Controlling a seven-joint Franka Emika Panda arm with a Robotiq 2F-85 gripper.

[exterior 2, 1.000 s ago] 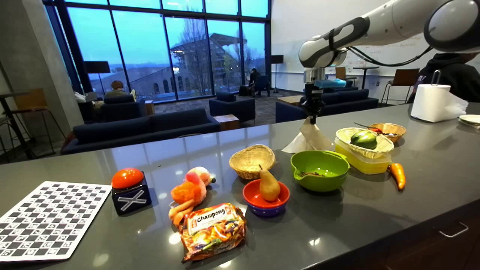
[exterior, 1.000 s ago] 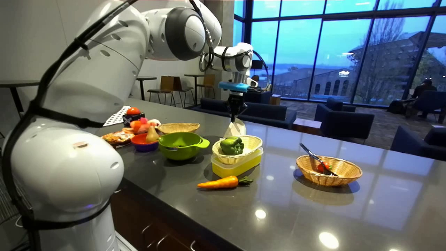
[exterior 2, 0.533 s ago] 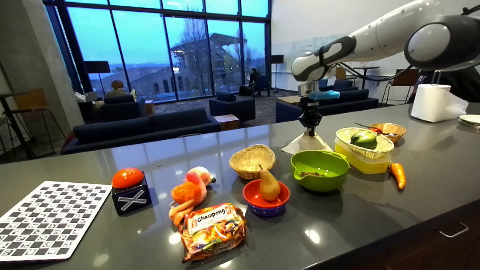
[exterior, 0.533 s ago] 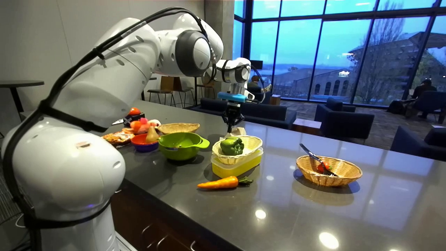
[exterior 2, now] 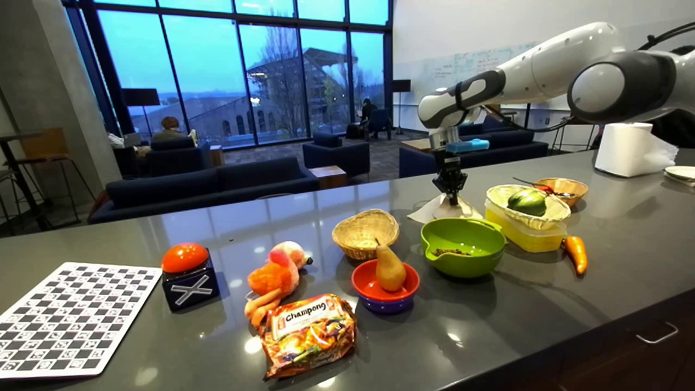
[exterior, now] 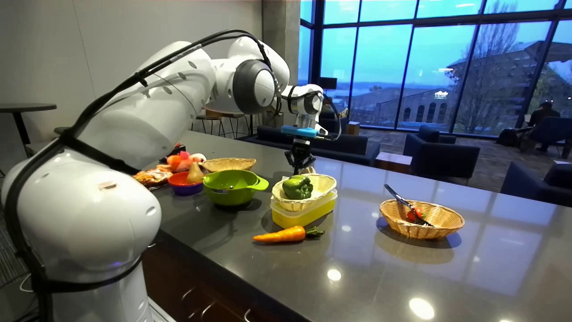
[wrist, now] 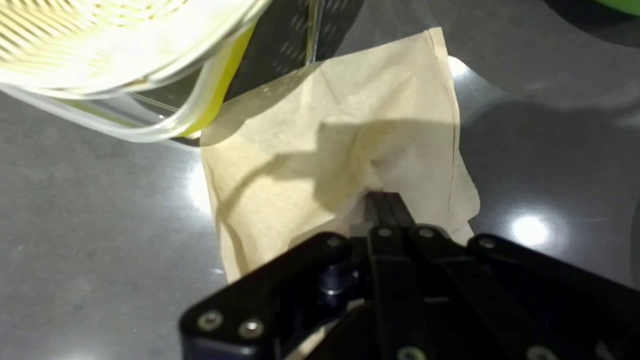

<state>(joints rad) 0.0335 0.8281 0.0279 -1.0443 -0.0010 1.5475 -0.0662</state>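
My gripper point(wrist: 382, 200) is shut on a beige paper napkin point(wrist: 270, 195), pinching it up near its middle. In an exterior view the gripper point(exterior 2: 454, 200) points down, and the napkin point(exterior 2: 426, 208) spreads low on the dark counter below the fingertips. In an exterior view the gripper point(exterior: 296, 171) is behind a pale woven basket point(exterior: 324, 182), which hides most of the napkin point(exterior: 308, 170). That basket holds a green pepper point(exterior: 298, 187) and rests on a yellow container point(exterior: 304, 217). The container point(wrist: 220, 85) is beside a napkin corner in the wrist view.
A green bowl point(exterior 2: 464, 255) stands near the napkin. A carrot point(exterior: 281, 235) lies before the container. A brown basket point(exterior: 422, 223) holds a red item and a utensil. Another basket point(exterior 2: 365, 233), a pear point(exterior 2: 390, 269) in a red bowl, and a noodle pack point(exterior 2: 309, 334) are also present.
The arm has moved down with the napkin still in the gripper. The napkin hung in a taller peak before and now lies lower and flatter on the counter.
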